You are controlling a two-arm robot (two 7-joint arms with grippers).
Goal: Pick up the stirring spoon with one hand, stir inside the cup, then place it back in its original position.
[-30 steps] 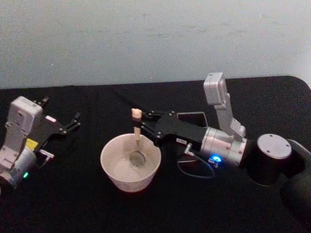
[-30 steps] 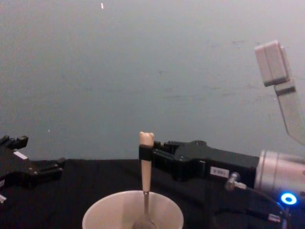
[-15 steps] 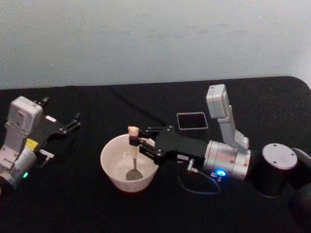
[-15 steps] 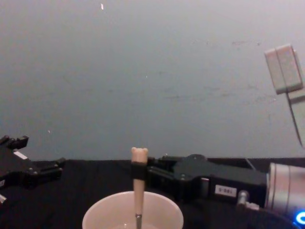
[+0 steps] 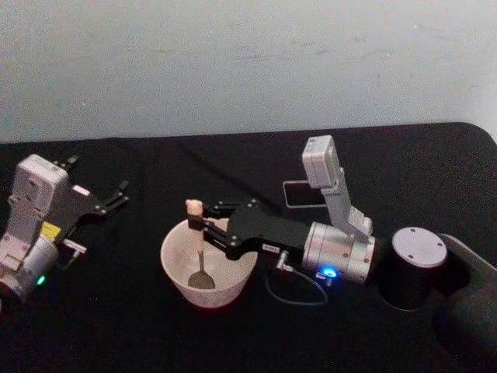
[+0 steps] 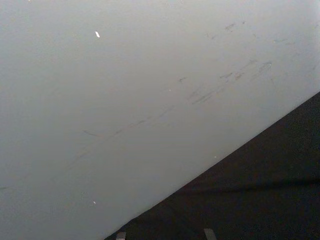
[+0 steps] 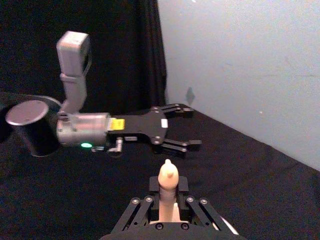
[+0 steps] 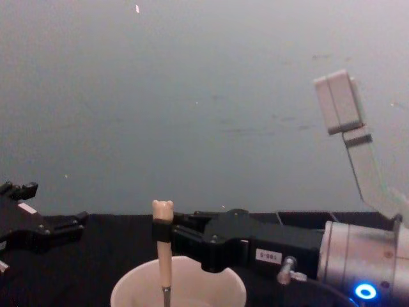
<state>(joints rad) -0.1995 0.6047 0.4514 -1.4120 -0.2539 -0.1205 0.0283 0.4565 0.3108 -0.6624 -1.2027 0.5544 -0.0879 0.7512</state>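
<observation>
The stirring spoon (image 5: 199,247) is held close to upright inside the cup (image 5: 180,286), with the bear head topmost and the metal bowl down near the cup's floor. In the chest view its neck and bowl are cut off by the lower edge, and contact with the floor cannot be told. The pale handle is pinched just under the bear head by the right gripper (image 5: 200,228), while the left gripper (image 7: 191,127) is parked well apart at the left with fingers spread, and a dark holder box (image 5: 293,196) is partly covered by the right arm.
</observation>
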